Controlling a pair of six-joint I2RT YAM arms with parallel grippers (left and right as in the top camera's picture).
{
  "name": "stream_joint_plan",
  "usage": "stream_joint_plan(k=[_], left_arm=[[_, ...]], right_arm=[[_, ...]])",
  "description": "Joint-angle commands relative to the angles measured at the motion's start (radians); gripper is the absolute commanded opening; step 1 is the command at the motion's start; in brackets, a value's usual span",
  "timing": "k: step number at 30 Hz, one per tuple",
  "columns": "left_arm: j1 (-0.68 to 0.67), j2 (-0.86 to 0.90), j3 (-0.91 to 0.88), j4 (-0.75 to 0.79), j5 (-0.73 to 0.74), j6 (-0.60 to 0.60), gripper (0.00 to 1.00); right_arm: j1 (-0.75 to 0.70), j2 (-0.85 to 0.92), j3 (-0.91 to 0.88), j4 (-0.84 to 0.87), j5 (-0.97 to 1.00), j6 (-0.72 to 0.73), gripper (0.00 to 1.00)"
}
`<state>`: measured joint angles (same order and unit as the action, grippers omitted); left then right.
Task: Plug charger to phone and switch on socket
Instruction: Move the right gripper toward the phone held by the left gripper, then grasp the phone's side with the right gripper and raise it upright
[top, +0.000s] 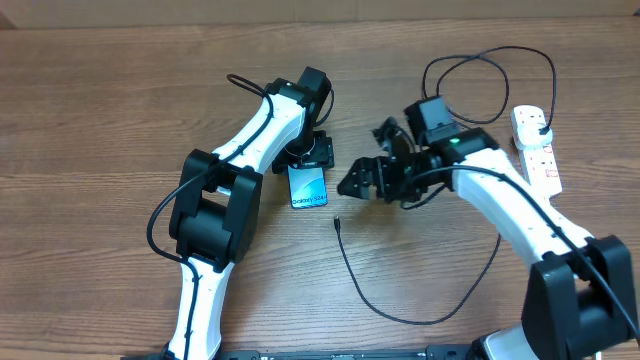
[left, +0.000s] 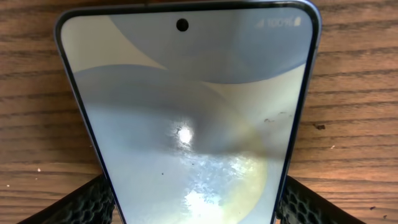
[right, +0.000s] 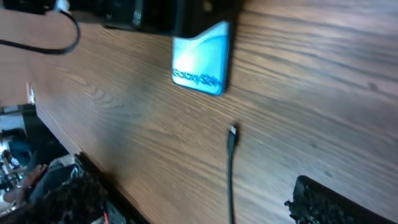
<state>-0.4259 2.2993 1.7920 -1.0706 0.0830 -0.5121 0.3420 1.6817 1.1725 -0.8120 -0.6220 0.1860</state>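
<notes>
L pincer (left: 196, 210) clamps phone (left: 186, 124); R pincer (right: 199, 202) apart; socket (top: 538, 150) overhead only.

**Three views, one phone in common**

The overhead camera looks straight down on the desk (top: 90, 110) from well above and takes in the whole work area. The left wrist camera sits very close over the phone (left: 186, 124), whose screen fills the frame. The right wrist camera looks slantwise across the desk from farther off, with the phone at upper centre and the charger tip (right: 232, 132) below it. All three views share the phone.
</notes>
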Motion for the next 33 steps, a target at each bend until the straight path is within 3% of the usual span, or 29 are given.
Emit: stream_joint_plan(k=[1,7,13,15,18,24,29,33], left_arm=[[-0.013,0.134,-0.06,0.051,0.136,0.053,0.75],[-0.013,0.134,-0.06,0.051,0.136,0.052,0.79],[-0.013,0.134,-0.06,0.052,0.135,0.051,0.88],[-0.013,0.134,-0.06,0.054,0.135,0.052,0.86],[-0.013,0.134,-0.06,0.054,0.135,0.052,0.68],[-0.009,0.134,-0.06,0.055,0.201,0.132,0.56],[0.008,0.134,-0.06,0.041,0.341,0.256,0.52],[0.029,0.134,-0.06,0.004,0.412,0.286,0.52]], right_arm=[[0.016,0.025,0.024,0.034,0.02,0.021,1.0],[0.017,0.059,0.024,0.078,0.117,0.103,1.0],[0.017,0.1,0.024,0.12,0.117,0.102,1.0],[0.017,0.111,0.024,0.119,0.117,0.101,1.0],[0.017,0.115,0.023,0.119,0.117,0.101,1.0],[0.017,0.115,0.022,0.121,0.083,0.099,1.0],[0.018,0.116,-0.008,0.17,0.024,0.099,1.0],[0.018,0.116,-0.076,0.271,0.013,0.145,1.0]])
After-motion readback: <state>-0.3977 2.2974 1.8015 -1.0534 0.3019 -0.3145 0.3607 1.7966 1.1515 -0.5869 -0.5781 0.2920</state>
